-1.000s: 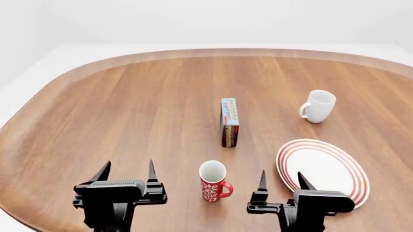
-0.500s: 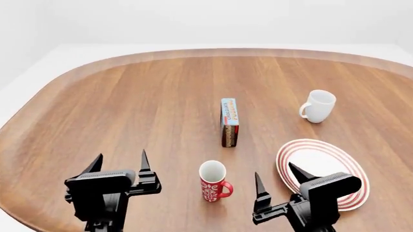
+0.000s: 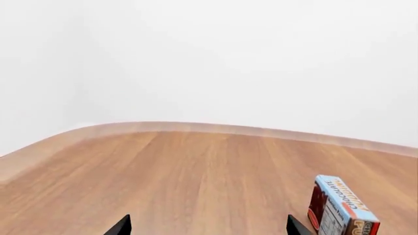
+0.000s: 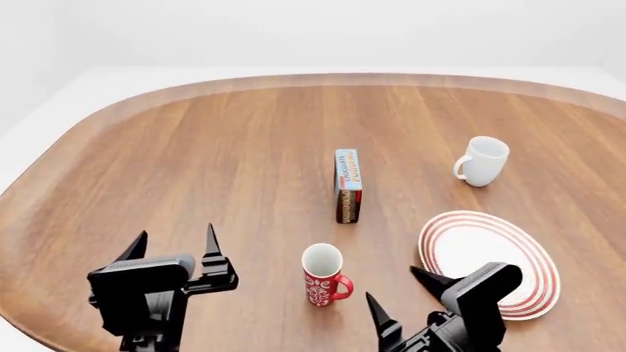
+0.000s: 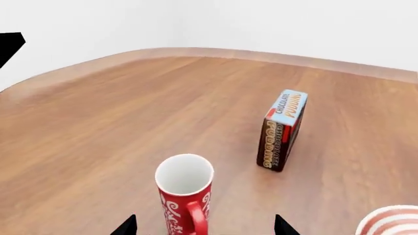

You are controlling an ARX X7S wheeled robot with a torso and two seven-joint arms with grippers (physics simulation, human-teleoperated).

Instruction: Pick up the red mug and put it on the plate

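The red mug (image 4: 323,277) stands upright on the table near the front, handle toward the right; it also shows in the right wrist view (image 5: 185,194), just ahead of the jaws with its handle facing the camera. The plate (image 4: 489,260), white with red rings, lies to its right; its edge shows in the right wrist view (image 5: 392,223). My right gripper (image 4: 401,299) is open and empty, turned toward the mug from the front right, apart from it. My left gripper (image 4: 174,243) is open and empty, left of the mug.
A chocolate pudding box (image 4: 347,185) stands on edge behind the red mug; it shows in the left wrist view (image 3: 341,206) and right wrist view (image 5: 282,129). A plain white mug (image 4: 482,160) stands at the back right. The wooden table (image 4: 196,169) has a rounded rim.
My right gripper has drawn back and turned leftward to face the red mug. My left gripper has shifted slightly left. The mug and plate have not moved.
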